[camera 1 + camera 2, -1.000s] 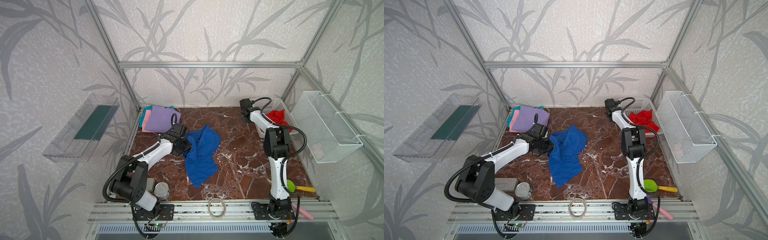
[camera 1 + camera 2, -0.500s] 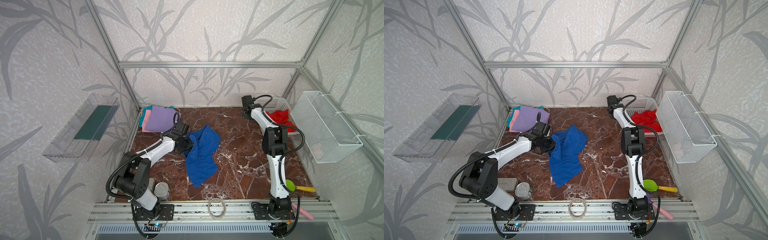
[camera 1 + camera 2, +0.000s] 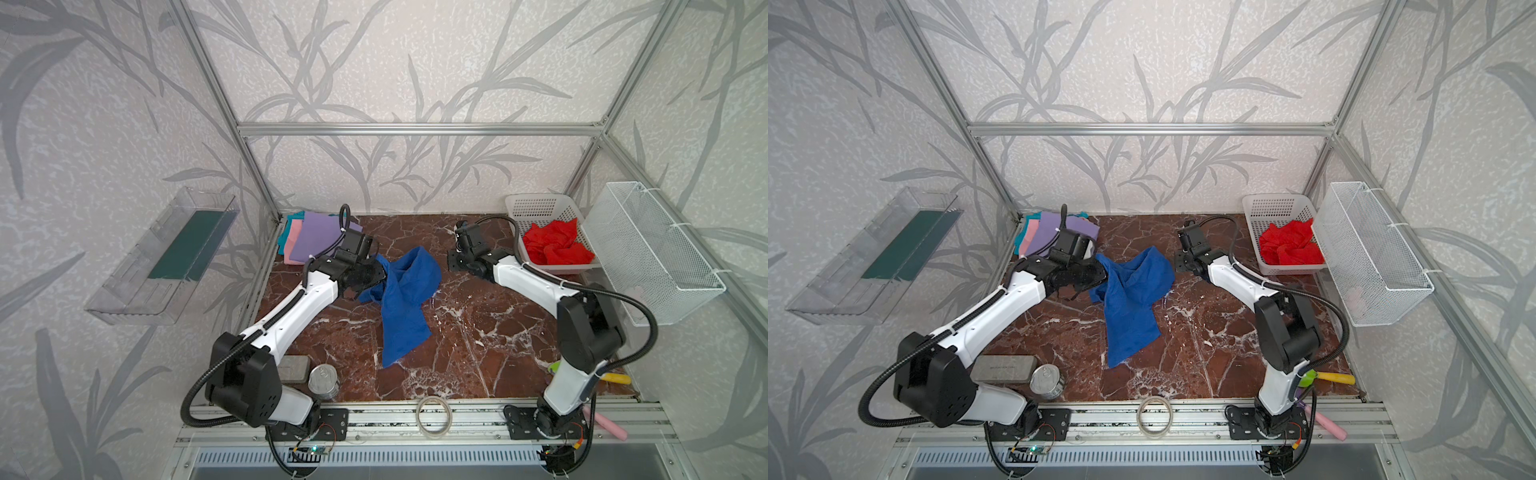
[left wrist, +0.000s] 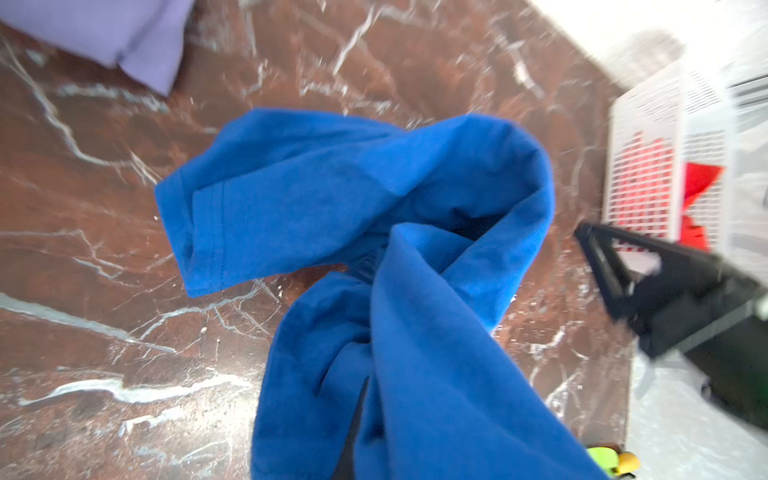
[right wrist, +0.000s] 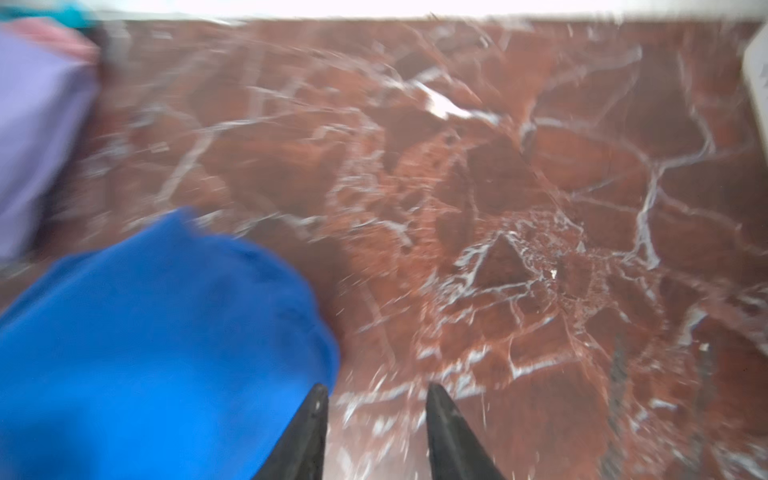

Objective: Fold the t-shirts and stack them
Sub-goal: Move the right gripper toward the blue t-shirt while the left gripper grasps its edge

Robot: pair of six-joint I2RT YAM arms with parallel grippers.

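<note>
On the red marble table [image 3: 478, 332], near its middle, we see the blue shirt [image 3: 405, 299] lying crumpled and unfolded, with a long tail of it running toward the front edge. Its left part is lifted off the marble and bunched into the left claw [image 3: 375, 270], which is closed on the cloth. From the left wrist we see the blue shirt [image 4: 374, 208] twisted like a rope that leads up toward the camera.

The right claw [image 3: 453, 262] hangs well above the table, just beside the shirt's right edge. In the right wrist view its two black fingers [image 5: 440, 415] stand apart with only bare marble between them, so we call it open and empty. The blue cloth lies right next to one finger, and we cannot tell whether they touch.

At the back left corner sits the folded pile. The lavender shirt [image 3: 316, 237] is on top, and the pink shirt [image 3: 294, 243] and the teal shirt [image 3: 291, 217] show from beneath on its left side. At the back right the red shirt [image 3: 555, 245] lies crumpled inside the white basket [image 3: 536, 203]. Near the front left stand a tin can [image 3: 323, 380] and a grey block [image 3: 293, 368].
</note>
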